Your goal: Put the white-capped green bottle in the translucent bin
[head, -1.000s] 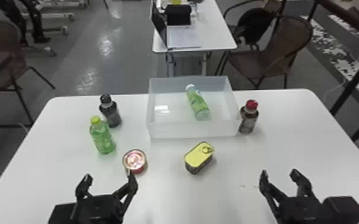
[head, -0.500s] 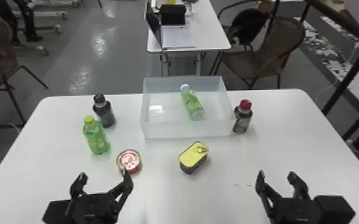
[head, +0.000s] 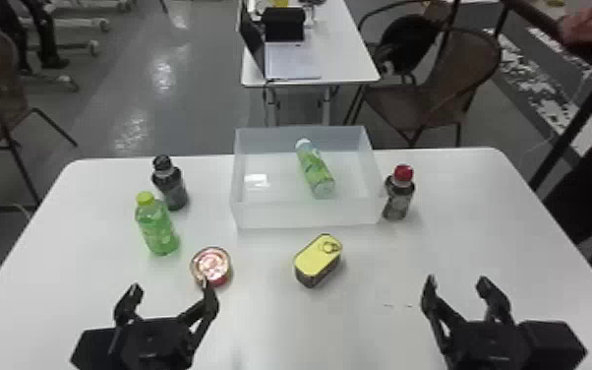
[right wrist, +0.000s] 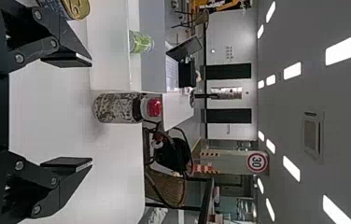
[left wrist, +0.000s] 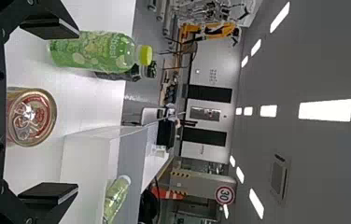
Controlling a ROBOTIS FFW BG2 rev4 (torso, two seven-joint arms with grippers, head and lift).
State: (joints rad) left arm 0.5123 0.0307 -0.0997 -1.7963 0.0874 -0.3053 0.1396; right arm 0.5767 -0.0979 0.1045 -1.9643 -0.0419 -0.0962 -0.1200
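A white-capped, green-labelled plastic bottle [head: 315, 169] is held inside a translucent, rectangular plastic bin [head: 307, 215], laid aslant with its cap end turned toward the far wall. The bin is flanked just beside its right wall by an upright dark bottle with a red cap [head: 399, 194]. Near its front wall, a rectangular tin with a yellow lid [head: 315, 257] is set on the white table [head: 359, 329]. To the left, a round red can [head: 211, 265], an upright green bottle with a yellow-green cap [head: 156, 226] and an upright dark bottle with a black cap [head: 171, 184] are seen. The left gripper [head: 170, 286] is spread wide and the right gripper [head: 457, 282] is partly open, with nothing gripped.
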